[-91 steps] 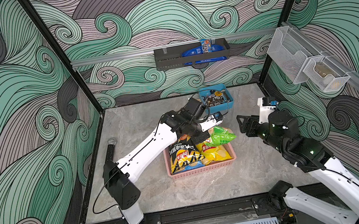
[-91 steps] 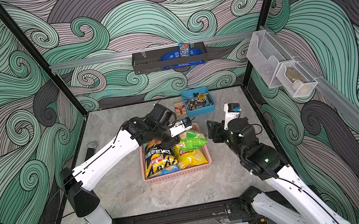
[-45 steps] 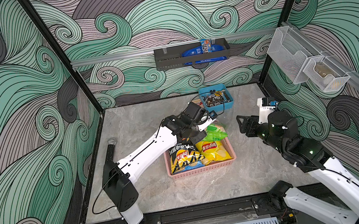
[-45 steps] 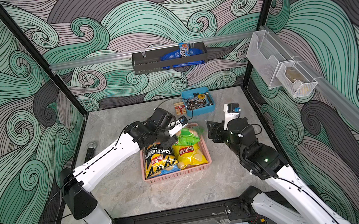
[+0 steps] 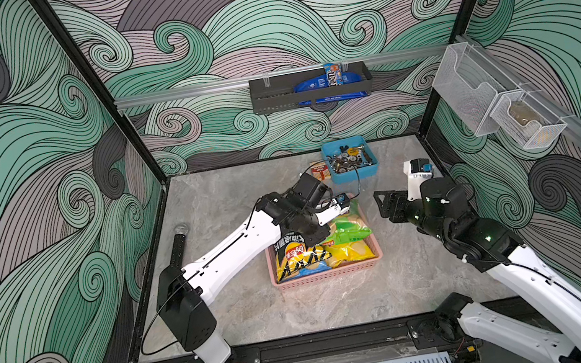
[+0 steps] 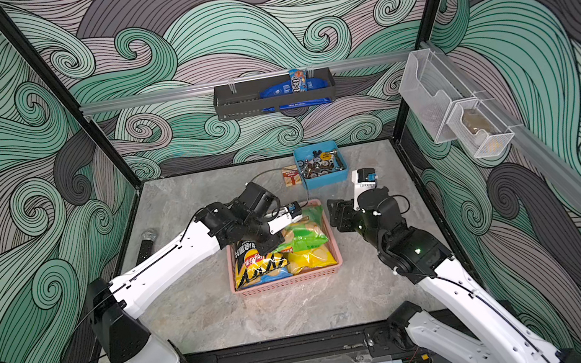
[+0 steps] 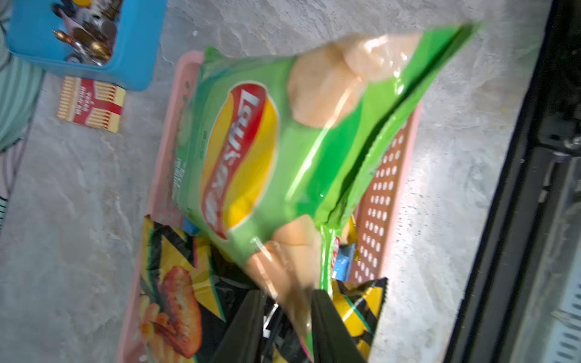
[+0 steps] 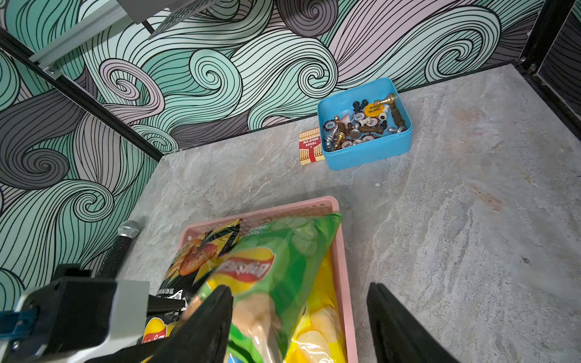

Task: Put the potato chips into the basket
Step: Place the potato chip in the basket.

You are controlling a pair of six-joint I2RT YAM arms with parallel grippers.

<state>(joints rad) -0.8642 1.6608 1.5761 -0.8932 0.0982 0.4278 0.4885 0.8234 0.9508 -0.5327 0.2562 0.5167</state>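
Left claw [image 7: 287, 294] stood part-open astride the end of the glossy green chip bag [image 7: 283, 157], which lay on other bags [image 5: 296, 256] inside the shallow pink perforated basket [image 5: 321, 276]. Right claw [image 5: 382, 204] gaped wide, empty, nearby.

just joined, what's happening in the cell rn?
The left gripper is over the pink basket with the green chip bag; its jaws stand parted around the bag's end, so it looks like a release. The black-and-yellow bag and the yellow bag already lie in the basket. The right gripper hovers open and empty beside it.
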